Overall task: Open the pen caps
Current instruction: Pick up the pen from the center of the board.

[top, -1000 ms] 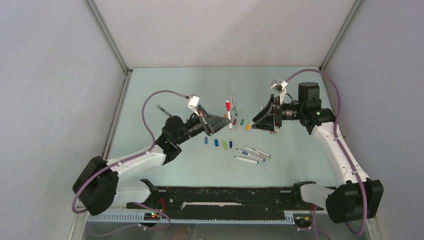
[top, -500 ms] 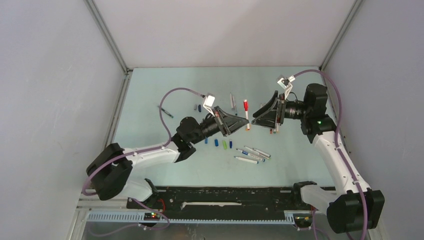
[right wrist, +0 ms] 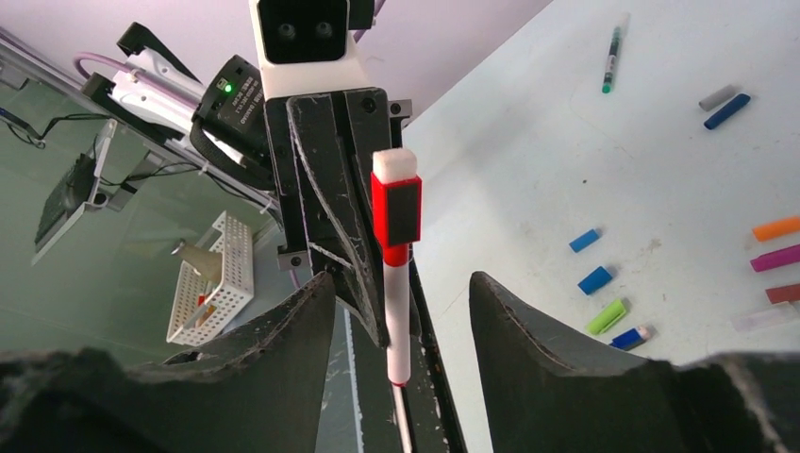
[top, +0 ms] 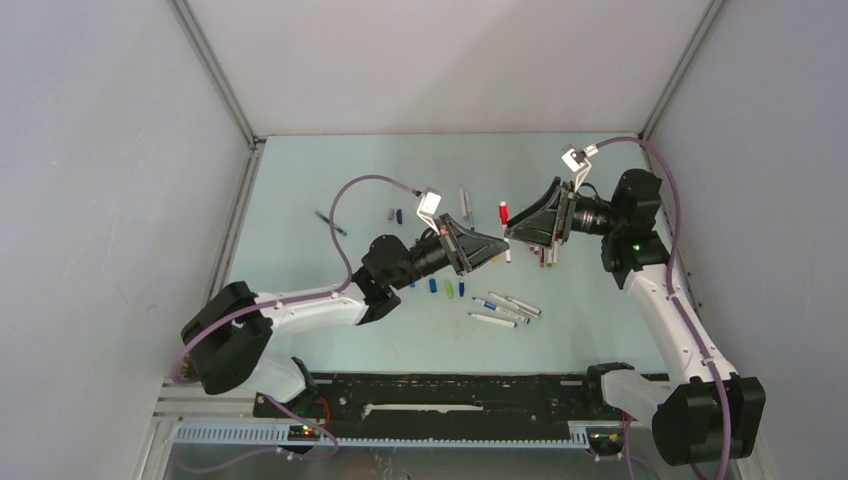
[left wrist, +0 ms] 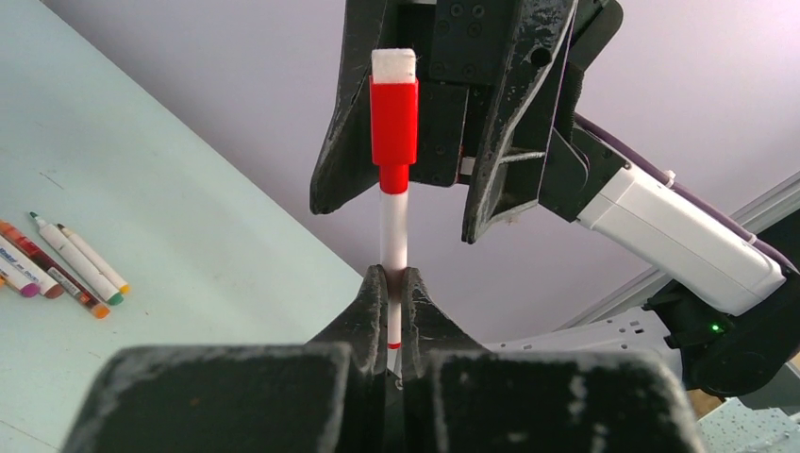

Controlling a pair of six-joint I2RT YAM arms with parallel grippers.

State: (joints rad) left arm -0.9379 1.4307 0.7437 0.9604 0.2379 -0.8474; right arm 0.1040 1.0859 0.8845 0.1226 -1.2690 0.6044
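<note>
My left gripper [left wrist: 394, 283] is shut on the white barrel of a pen [left wrist: 393, 226] and holds it roughly level above the table, red pen cap [left wrist: 393, 123] on. The right gripper [right wrist: 401, 283] faces it with jaws open. In the right wrist view the pen [right wrist: 399, 321] and its red cap [right wrist: 396, 212] stand between the spread fingers, touching neither. From above, both grippers meet at the pen [top: 505, 235] mid-table. Loose pen caps lie on the table: blue [right wrist: 595, 279], green [right wrist: 607, 316], orange [right wrist: 776, 227].
Several uncapped pens [top: 505, 305] lie near the front of the table, with more [left wrist: 66, 264] in the left wrist view. A row of caps [top: 440, 287] sits under the left arm. Single pens lie at the far left [top: 330, 222] and at the back [top: 465, 205].
The left gripper has carried the red-capped pen to the right, up to the right gripper. The right gripper's jaws now stand around the pen.
</note>
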